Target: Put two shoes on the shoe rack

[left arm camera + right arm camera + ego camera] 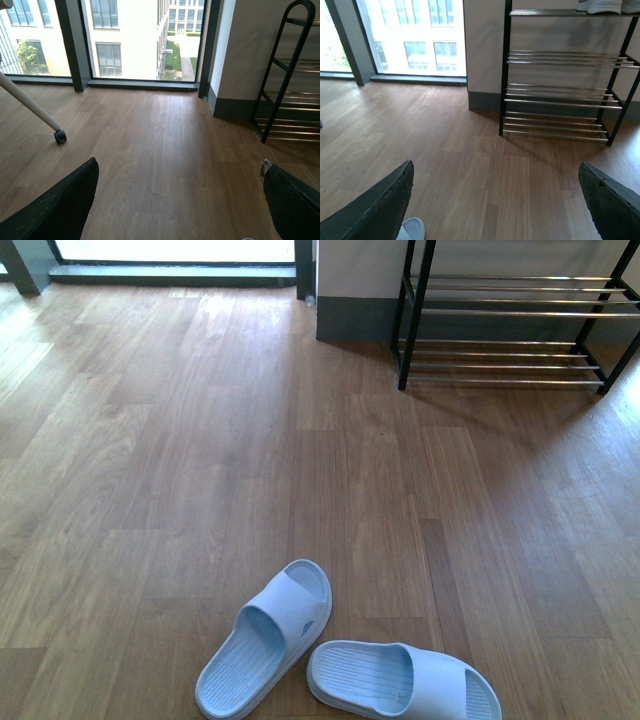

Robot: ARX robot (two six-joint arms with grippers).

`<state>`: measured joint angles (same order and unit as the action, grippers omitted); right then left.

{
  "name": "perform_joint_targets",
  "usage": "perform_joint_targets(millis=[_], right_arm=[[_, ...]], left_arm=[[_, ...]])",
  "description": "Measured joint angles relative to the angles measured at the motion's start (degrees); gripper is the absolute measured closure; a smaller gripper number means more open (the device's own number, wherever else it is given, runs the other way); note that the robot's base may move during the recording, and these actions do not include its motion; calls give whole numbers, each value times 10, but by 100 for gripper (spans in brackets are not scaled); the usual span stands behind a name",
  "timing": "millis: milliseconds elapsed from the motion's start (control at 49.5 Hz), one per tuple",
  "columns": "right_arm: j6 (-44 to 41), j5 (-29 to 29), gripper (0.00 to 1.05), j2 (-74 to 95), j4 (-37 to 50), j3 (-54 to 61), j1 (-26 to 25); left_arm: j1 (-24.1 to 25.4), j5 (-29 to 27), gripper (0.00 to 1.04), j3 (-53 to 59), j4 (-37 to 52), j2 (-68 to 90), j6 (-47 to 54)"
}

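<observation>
Left gripper (178, 165) and right gripper (496, 167) gape wide, empty. Blue slides (262, 640) lie bottom centre — light, bendy rubber, likely best pinched by the strap (288, 606) — rack (510, 312) upper right.

Two pale-blue rubber slides lie sole-down on the wooden floor (150, 490). The first slide (265, 640) points its toe away and rightward. The second slide (405, 680) lies crosswise, heel just beside the first. The shoe rack (510, 315), black-framed with chrome rods, stands well apart by the wall.
</observation>
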<state>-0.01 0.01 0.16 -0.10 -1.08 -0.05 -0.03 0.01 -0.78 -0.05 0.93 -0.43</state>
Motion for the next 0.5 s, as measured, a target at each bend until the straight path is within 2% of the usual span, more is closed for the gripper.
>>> perform_joint_targets(millis=[40,121,222,323,424,505], right_arm=[[0,-7,9,4,-7,-2,-3],[0,-70,9,35,-59,-17,-18],[0,-98,9,101,-42,-22,-38],[-2,-109,9,202,30,-43,-67],[-33,-121,9,421,189,-101,-106],[-57,-113,9,606,282,-161,-125]], left_arm=[[0,0,9,0,0,0,0],[0,0,9,0,0,0,0],[0,0,9,0,0,0,0],[0,0,9,0,0,0,0],[0,0,9,0,0,0,0],[0,0,9,0,0,0,0]])
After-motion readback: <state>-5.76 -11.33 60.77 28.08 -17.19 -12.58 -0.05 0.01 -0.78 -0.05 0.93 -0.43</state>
